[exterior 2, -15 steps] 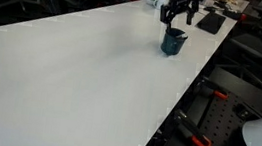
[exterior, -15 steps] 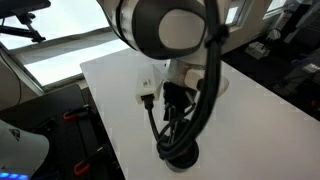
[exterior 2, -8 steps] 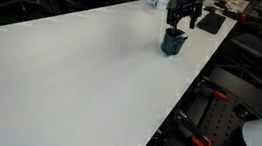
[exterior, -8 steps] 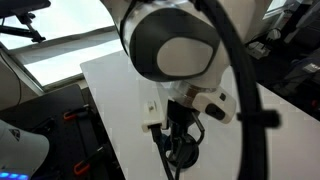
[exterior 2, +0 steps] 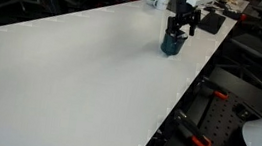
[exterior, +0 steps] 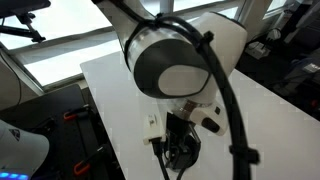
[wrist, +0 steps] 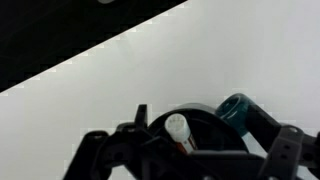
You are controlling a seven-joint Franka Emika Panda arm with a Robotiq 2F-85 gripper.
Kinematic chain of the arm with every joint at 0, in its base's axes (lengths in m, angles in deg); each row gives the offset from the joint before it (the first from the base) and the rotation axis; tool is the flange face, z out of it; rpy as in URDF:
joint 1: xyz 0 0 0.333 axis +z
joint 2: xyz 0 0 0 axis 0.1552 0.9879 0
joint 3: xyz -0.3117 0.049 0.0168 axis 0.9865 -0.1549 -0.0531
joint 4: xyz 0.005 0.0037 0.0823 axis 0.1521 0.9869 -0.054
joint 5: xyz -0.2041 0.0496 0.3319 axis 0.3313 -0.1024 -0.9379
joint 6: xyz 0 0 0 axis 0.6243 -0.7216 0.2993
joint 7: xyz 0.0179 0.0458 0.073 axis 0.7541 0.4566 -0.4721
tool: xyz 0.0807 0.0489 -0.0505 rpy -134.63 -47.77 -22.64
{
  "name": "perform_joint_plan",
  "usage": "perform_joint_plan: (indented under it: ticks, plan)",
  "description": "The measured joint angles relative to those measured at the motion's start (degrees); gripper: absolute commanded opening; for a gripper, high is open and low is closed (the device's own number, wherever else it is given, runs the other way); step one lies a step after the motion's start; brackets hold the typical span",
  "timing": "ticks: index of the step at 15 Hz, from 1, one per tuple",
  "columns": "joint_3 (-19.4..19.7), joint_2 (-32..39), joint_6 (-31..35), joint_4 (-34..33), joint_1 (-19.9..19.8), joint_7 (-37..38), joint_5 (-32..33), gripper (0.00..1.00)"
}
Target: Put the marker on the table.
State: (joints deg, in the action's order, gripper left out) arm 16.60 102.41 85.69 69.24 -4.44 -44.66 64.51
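The marker (wrist: 177,126), whitish with a red band lower down, stands tilted inside the dark cup (wrist: 205,125), which has a teal handle (wrist: 240,107). The cup (exterior 2: 173,44) sits on the white table (exterior 2: 70,76) near its far edge. My gripper (wrist: 190,152) is open, directly over the cup, with one finger on each side of it and the marker between them. In an exterior view the gripper (exterior 2: 180,27) hangs just above the cup's rim. In an exterior view my arm hides most of the cup (exterior: 182,160); the marker is hidden there.
The table (exterior: 110,80) ends close to the cup on one side. Beyond that edge stand dark equipment and chairs (exterior 2: 218,104). A dark flat pad (exterior 2: 211,22) lies on the table behind the cup.
My gripper has moved down and slightly sideways, from above the cup to right over its mouth. The cup and marker have not moved.
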Motion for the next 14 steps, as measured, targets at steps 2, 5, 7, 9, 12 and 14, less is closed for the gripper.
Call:
perform_joint_plan:
  ticks: [2,5,7,9,12,14]
  plan:
    - [0.00,0.37,0.04,-0.27,0.18,0.00,0.03,1.00]
    - [0.00,0.53,0.04,-0.62,0.37,0.00,0.12,1.00]
    - [0.00,0.58,0.04,-0.72,0.43,0.00,0.19,1.00]
    - [0.00,0.60,0.04,-0.87,0.43,0.00,0.19,1.00]
    - [0.00,0.67,0.04,-1.44,0.43,0.00,0.18,1.00]
    - [0.00,0.79,0.04,-1.85,0.43,0.00,0.17,1.00]
